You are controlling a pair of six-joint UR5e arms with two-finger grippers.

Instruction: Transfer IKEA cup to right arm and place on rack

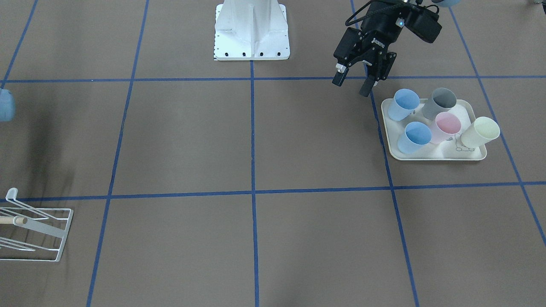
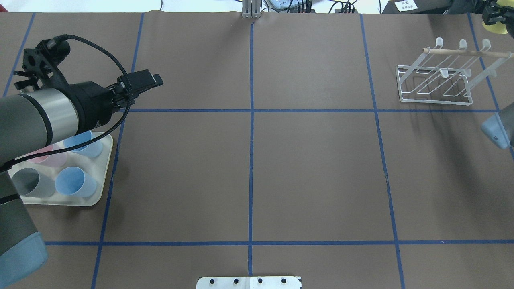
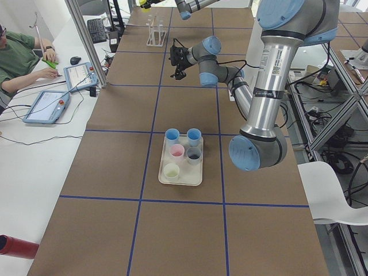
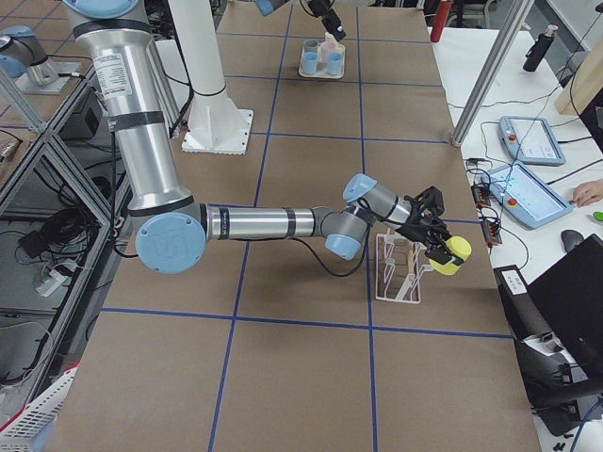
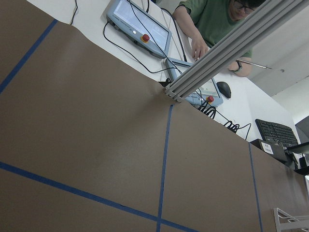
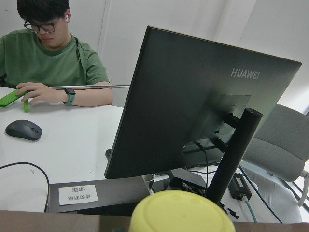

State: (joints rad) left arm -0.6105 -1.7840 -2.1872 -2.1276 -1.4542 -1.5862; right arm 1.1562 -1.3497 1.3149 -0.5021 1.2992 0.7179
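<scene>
My right gripper (image 4: 435,241) is shut on a yellow cup (image 4: 456,251) and holds it in the air just past the far end of the white wire rack (image 4: 399,270), near its wooden dowel. In the overhead view the cup (image 2: 497,26) and gripper (image 2: 492,15) sit at the top right corner, beyond the rack (image 2: 435,82). The cup's closed base shows at the bottom of the right wrist view (image 6: 181,212). My left gripper (image 1: 351,86) is open and empty, hovering beside the tray's near-robot corner; it also shows in the overhead view (image 2: 156,80).
A cream tray (image 1: 433,155) holds two blue cups (image 1: 413,137), a grey cup (image 1: 439,102), a pink cup (image 1: 445,127) and a pale yellow cup (image 1: 480,132). The robot base (image 1: 251,32) stands mid-table. An operator (image 3: 17,57) sits beyond the table edge by the rack.
</scene>
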